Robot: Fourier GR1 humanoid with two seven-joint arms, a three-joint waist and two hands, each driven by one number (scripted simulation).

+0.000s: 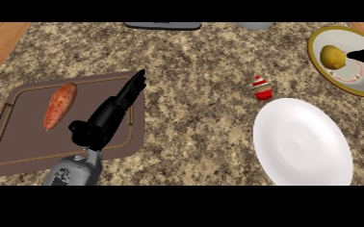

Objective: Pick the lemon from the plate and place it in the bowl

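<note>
Head view, bowl: the bowl (340,84) sits at the far right of the counter, partly cut by the view's right edge; it has a yellow-green rim and a pale inside.
Head view, lemon: the lemon (331,56) lies inside that bowl, toward its left side, resting on the pale inner surface.
Head view, plate: the white plate (302,143) lies nearer to me than the bowl, at the lower right; nothing lies on it, and its far edge comes close to the bowl's near rim.
Head view, my right hand: only a dark tip of my right hand (357,55) shows at the right edge, just beside the lemon; I cannot tell whether it touches the lemon or how my fingers are set.
Head view, my left hand: my left hand (113,108) is above the board at the left, fingers straight and pointing away from me; it holds nothing.
Head view, board: the brown cutting board (28,149) lies at the left of the counter, and a sweet potato (59,106) lies on it, left of my left hand.
Head view, counter: the speckled counter (192,77) also carries a small red cupcake (262,88) between the board and the bowl, just beyond the plate's far edge.
</note>
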